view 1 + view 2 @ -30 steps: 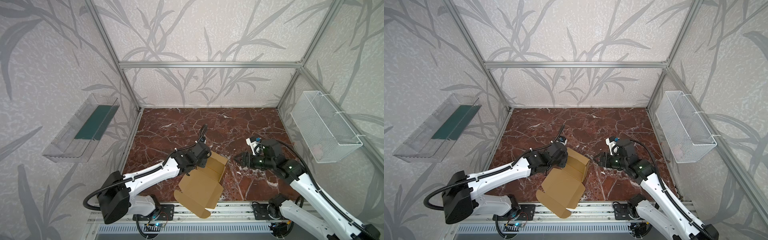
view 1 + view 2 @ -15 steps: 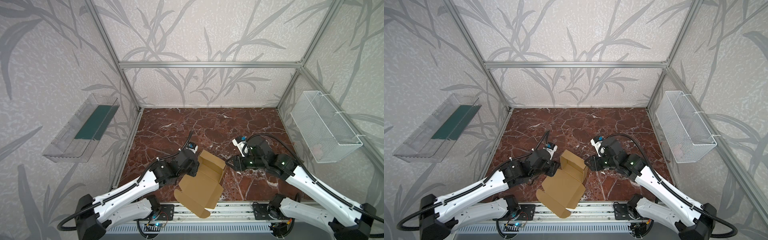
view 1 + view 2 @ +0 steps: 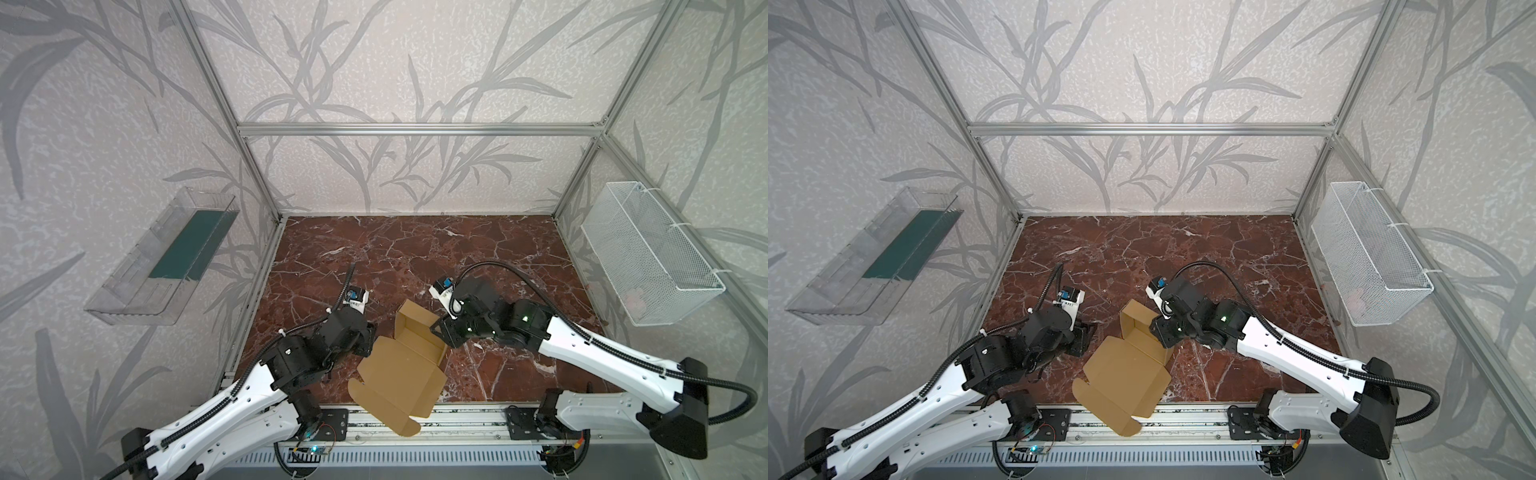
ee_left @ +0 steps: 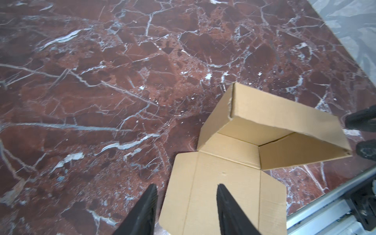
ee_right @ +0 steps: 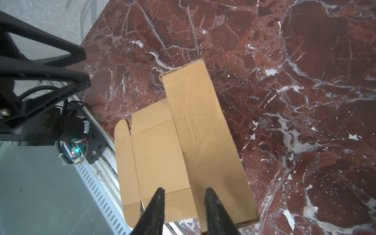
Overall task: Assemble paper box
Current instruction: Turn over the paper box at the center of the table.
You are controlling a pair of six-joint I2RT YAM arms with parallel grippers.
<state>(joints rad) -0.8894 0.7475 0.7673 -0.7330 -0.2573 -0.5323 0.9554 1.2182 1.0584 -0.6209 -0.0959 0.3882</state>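
Note:
The paper box [image 3: 399,372] is a tan cardboard sheet, partly folded, lying at the front of the marble floor and overhanging the rail in both top views [image 3: 1125,374]. Its far wall and right wall [image 5: 203,132] stand up; the near panel [image 4: 240,179] lies flat. My left gripper [image 4: 186,187] is open well above the table, to the left of the flat panel, holding nothing. My right gripper [image 5: 185,190] is partly closed, its jaws on either side of the standing right wall's edge, at the box's right side [image 3: 440,332].
A clear plastic tray [image 3: 162,266] hangs on the left wall and a white wire-mesh basket [image 3: 648,266] on the right wall. The metal rail [image 3: 469,415] with both arm bases runs along the front edge.
My left gripper opened and drew back left and nearer, away from the box's far flap. My right gripper moved left to the box's right wall and its jaws narrowed.

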